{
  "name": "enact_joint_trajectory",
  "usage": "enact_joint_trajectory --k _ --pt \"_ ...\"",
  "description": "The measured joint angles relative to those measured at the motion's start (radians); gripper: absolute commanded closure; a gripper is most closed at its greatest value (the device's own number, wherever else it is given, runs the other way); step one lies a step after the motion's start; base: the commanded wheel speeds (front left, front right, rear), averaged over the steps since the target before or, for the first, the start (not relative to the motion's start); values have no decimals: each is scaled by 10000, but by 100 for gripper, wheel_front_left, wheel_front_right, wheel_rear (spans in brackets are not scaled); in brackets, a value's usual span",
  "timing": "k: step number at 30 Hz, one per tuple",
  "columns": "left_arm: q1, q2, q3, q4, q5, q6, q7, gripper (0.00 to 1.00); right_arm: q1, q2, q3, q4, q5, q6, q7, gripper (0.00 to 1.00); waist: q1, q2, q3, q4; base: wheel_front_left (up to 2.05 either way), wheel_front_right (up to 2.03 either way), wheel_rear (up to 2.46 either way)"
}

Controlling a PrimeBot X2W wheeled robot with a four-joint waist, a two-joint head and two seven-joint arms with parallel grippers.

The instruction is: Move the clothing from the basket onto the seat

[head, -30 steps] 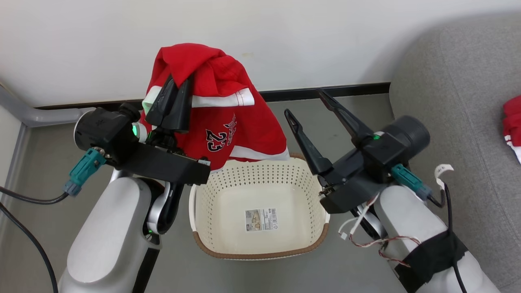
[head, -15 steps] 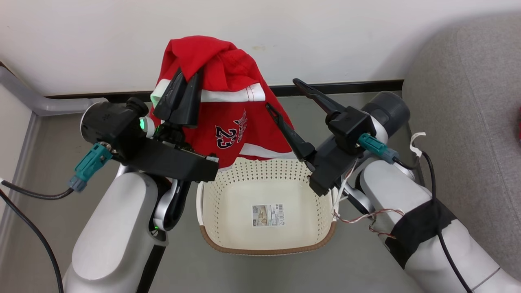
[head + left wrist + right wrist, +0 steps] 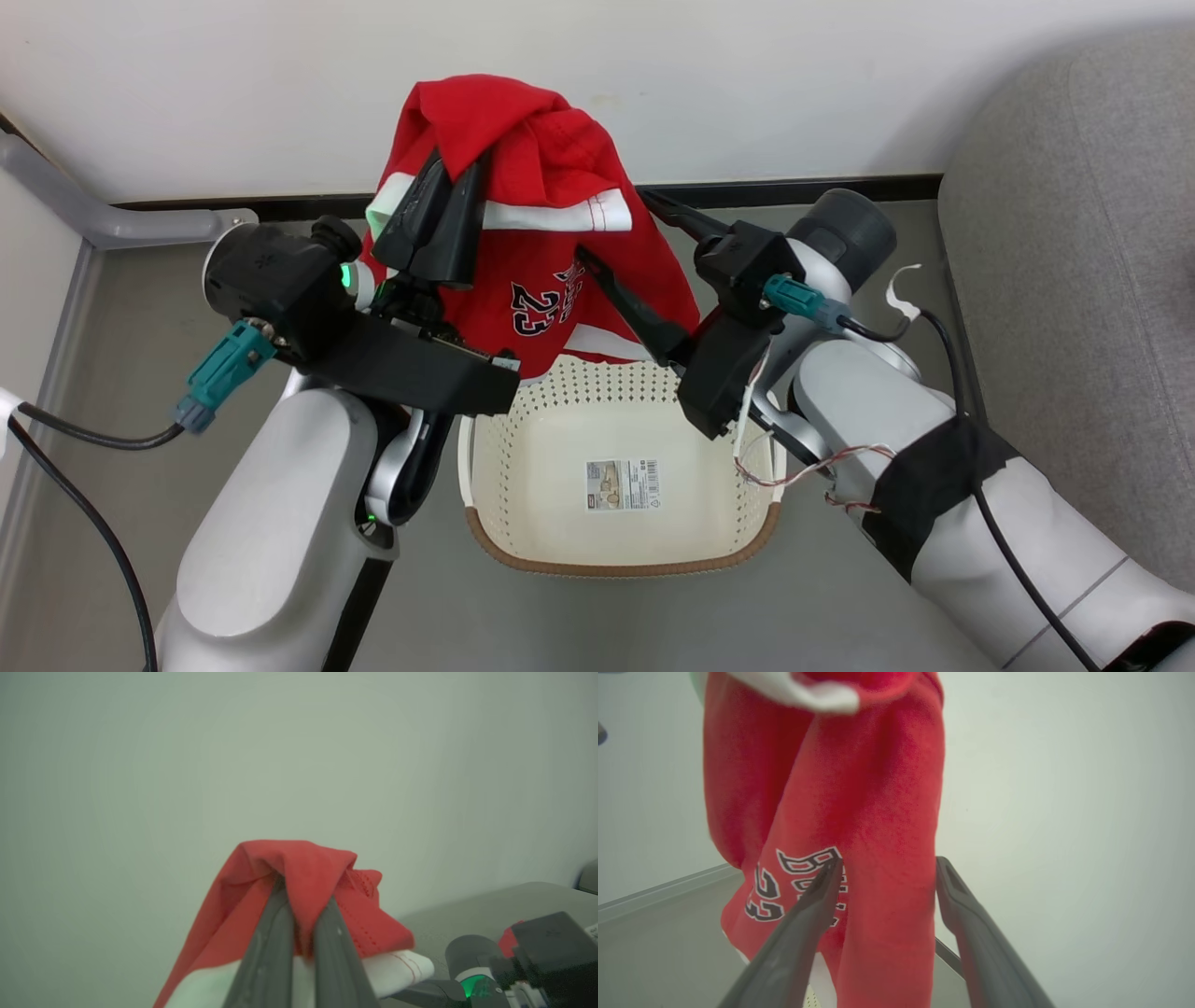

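Note:
A red piece of clothing [image 3: 546,233] with white stripes and the number 23 hangs from my left gripper [image 3: 456,168], which is shut on its top fold above the basket's far rim. In the left wrist view the two fingers [image 3: 275,933] pinch the red fabric [image 3: 322,868]. My right gripper [image 3: 614,224] stands open with one finger on each side of the garment's right edge. The right wrist view shows the cloth [image 3: 859,788] hanging between its spread fingers [image 3: 812,905]. The cream basket [image 3: 616,565] sits on the floor below, holding a paper sticker [image 3: 623,483]. The grey seat [image 3: 1074,233] is at the right.
A white wall with a dark baseboard [image 3: 840,189] runs behind the basket. A grey rail [image 3: 103,219] lines the left corner, and a black cable [image 3: 84,541] trails over the grey floor at the left. Loose wires hang from my right forearm [image 3: 803,467].
My right gripper has swung left and forward, and its open fingers now straddle the hanging garment. The left gripper keeps its hold on the cloth. The camera has shifted.

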Motion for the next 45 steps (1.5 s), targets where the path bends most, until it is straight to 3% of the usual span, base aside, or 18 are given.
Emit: enact_joint_trajectory --k 6,7,8,9,22,23,24,25,26,45 --pt "-130 -52 -40 10 0 -12 0 100 -516 0 807 236 637 0 165 0 0 0 34 84 0 0 0" --pt "-131 -61 -48 12 0 -13 0 100 -592 0 869 263 740 0 165 22 0 0 37 98 0 0 0" --pt "-131 -69 -56 17 0 -13 0 100 -647 2 894 272 849 0 163 79 0 0 40 111 0 0 0" --pt "-131 -71 -61 21 0 -13 0 100 -679 2 903 282 1003 0 161 100 0 0 41 123 0 0 0" --pt "-82 17 -36 370 0 -15 -6 100 -709 0 867 635 1987 -144 -485 100 0 0 -68 -38 0 0 0" --pt "-80 25 -42 383 0 -69 -6 95 -709 2 842 652 1987 -205 -558 100 0 0 -84 -66 0 0 0" --pt "-80 25 -50 389 -2 -98 -6 64 -709 0 828 677 1992 -245 -593 100 0 0 -98 -92 0 0 0" --pt "-78 23 -59 389 0 -96 -6 25 -708 0 826 702 2029 -276 -646 100 0 -1 -109 -114 0 0 0" --pt "-71 21 -77 389 0 -98 -6 0 -708 0 828 736 2084 -276 -686 100 0 -1 -120 -134 0 0 0" --pt "231 309 -77 443 0 -94 0 0 -701 4 819 930 2541 -704 -1160 100 -1 -2 -135 -422 0 0 0"
